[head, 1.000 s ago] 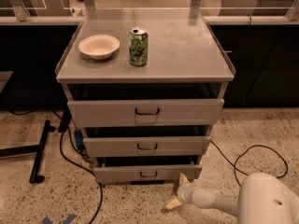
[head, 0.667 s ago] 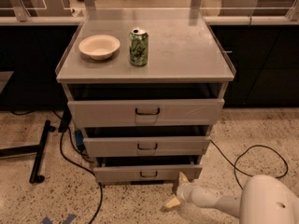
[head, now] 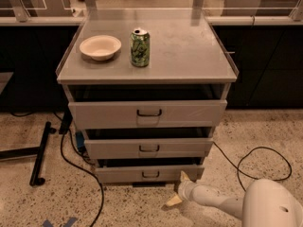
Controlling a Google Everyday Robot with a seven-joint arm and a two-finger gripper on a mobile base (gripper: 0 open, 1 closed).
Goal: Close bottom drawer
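Speckled floor (head: pixel 57 203): tool (head: pixel 178 189) beside bottom drawer (head: pixel 120 175), unmoved.

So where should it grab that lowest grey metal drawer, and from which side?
The small dark wire handle, centred on the front of the bottom grey metal drawer, approached straight from the front, since its bar runs horizontally. The two-finger gripper sits low, off that front's right corner.

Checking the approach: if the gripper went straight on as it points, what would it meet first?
Probably the front of the bottom drawer, near its right end; the gripper sits low just right of it, but depth is unclear.
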